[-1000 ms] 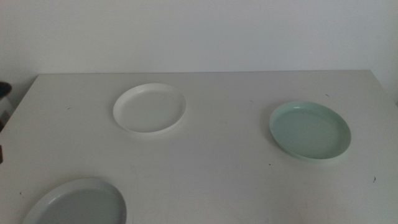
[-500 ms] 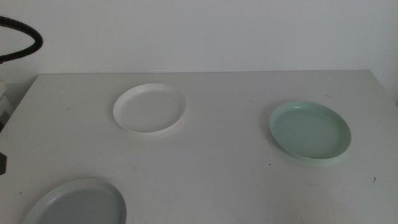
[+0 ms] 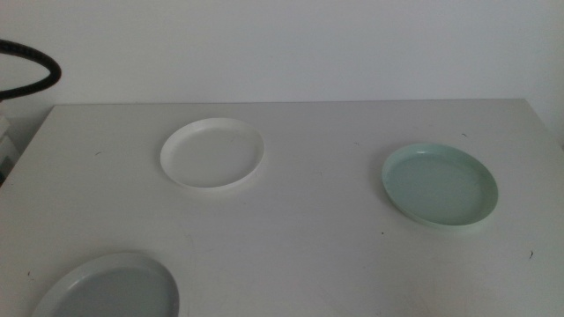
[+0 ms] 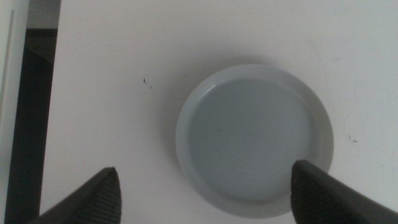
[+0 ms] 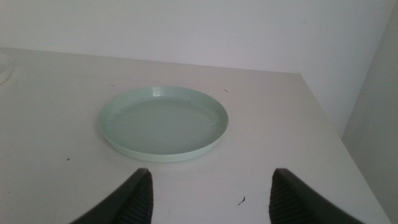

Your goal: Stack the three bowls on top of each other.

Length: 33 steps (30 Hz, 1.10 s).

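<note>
We see three bowls, all apart, none stacked. In the middle view the white bowl (image 3: 212,153) sits upper left of centre on the table (image 3: 308,229), the green bowl (image 3: 440,186) is at right, and the grey bowl (image 3: 110,288) is cut by the bottom edge at lower left. No arm body shows in that view; only a dark cable loop (image 3: 26,72) pokes in at the upper left edge. Our left gripper (image 4: 205,190) hangs above the grey bowl (image 4: 254,140), camera looking nearly straight down: jaws spread wide, one tip at the lower left of the wrist frame, the other at lower right, not touching the bowl. The grey bowl fills the centre-right of that frame, with the table edge and a dark gap running down the frame's left side. Our right gripper (image 5: 211,190) is low and angled across the tabletop toward the green bowl (image 5: 163,123), which sits centre-left in that frame, short of the back wall (image 5: 199,28). Its jaws are also apart, tips low in the frame on either side of centre, holding nothing and clear of the rim. Both grippers are empty.
</note>
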### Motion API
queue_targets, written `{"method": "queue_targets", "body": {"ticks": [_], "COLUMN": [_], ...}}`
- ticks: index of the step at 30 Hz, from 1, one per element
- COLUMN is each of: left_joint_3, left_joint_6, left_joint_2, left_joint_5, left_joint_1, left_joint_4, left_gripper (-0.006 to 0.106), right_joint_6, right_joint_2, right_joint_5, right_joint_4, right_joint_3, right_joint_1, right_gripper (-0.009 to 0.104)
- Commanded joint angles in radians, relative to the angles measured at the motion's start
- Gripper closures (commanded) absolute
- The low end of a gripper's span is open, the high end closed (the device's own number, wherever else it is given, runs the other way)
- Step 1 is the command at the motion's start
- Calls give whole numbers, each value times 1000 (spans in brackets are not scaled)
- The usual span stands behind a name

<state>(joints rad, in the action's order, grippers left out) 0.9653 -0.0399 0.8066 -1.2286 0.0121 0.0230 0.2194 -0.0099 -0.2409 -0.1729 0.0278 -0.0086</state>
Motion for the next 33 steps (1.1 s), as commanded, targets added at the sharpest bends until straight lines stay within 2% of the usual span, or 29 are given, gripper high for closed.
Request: {"method": "queue_targets", "body": {"ticks": [1, 11, 22, 27, 33], "left_joint_3": [32, 31, 31, 31, 8], "left_joint_6": [-3, 40, 90, 180, 338], "left_joint_2": [2, 61, 196, 232, 262], "left_joint_5": [4, -14, -1, 17, 23], "left_joint_1": [-1, -1, -3, -73, -235], "left_joint_4": [13, 70, 53, -28, -142], "left_gripper": [-5, -5, -5, -5, -5], "right_joint_6": [11, 11, 11, 11, 11], "right_joint_2": [-27, -27, -27, -27, -27], "right_joint_5": [76, 76, 76, 76, 76], "right_joint_4": [10, 10, 7, 7, 7], "right_joint_3": [-5, -5, -5, -5, -5], "right_joint_1": [-7, -7, -7, -7, -7], "right_gripper": [47, 47, 47, 47, 47]}}
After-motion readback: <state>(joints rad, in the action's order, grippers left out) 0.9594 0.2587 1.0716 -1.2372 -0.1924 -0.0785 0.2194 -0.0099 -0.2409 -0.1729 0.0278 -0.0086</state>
